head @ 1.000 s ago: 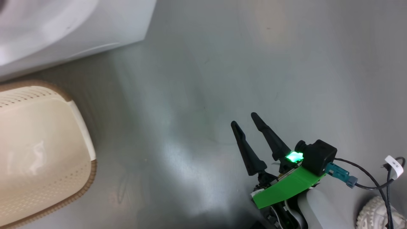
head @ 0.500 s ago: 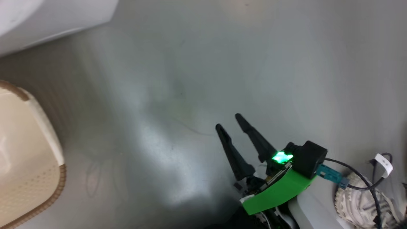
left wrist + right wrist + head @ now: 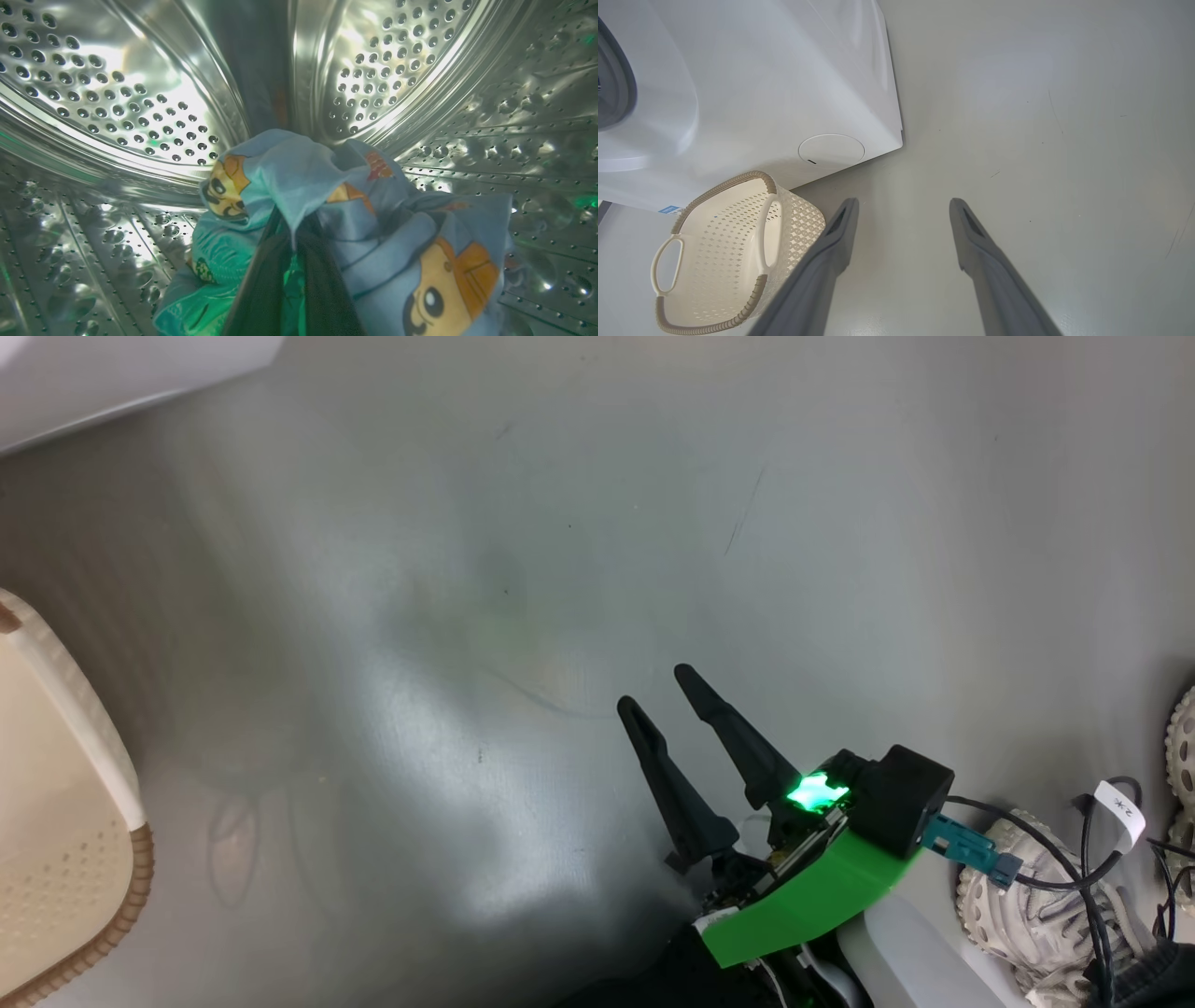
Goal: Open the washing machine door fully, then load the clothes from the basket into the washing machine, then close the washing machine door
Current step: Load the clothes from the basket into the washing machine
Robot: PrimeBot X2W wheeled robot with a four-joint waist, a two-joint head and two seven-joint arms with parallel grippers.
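In the left wrist view my left gripper (image 3: 290, 242) is deep inside the steel perforated drum (image 3: 140, 107) of the washing machine. It is shut on the clothes (image 3: 299, 172), light blue fabric with orange-brown figures bunched over its dark fingers. My right gripper (image 3: 656, 689) hangs open over bare floor with nothing between its fingers (image 3: 903, 205). The white washing machine (image 3: 752, 70) stands to its left. The cream basket (image 3: 714, 256) sits on the floor before the machine, and the part I see holds nothing. Its rim (image 3: 121, 905) shows at the head view's left edge. The washing machine door is out of view.
The machine's round lower flap (image 3: 831, 150) and grey rubber ring (image 3: 614, 84) face the basket. Grey floor (image 3: 560, 523) spreads ahead and to the right. Pale knitted shoes (image 3: 1027, 905) and dark cables (image 3: 1083, 859) lie close behind my right wrist.
The head camera has swung right, so the basket and machine sit farther left in its view and the shoes have come in. The right gripper stays open in the same pose.
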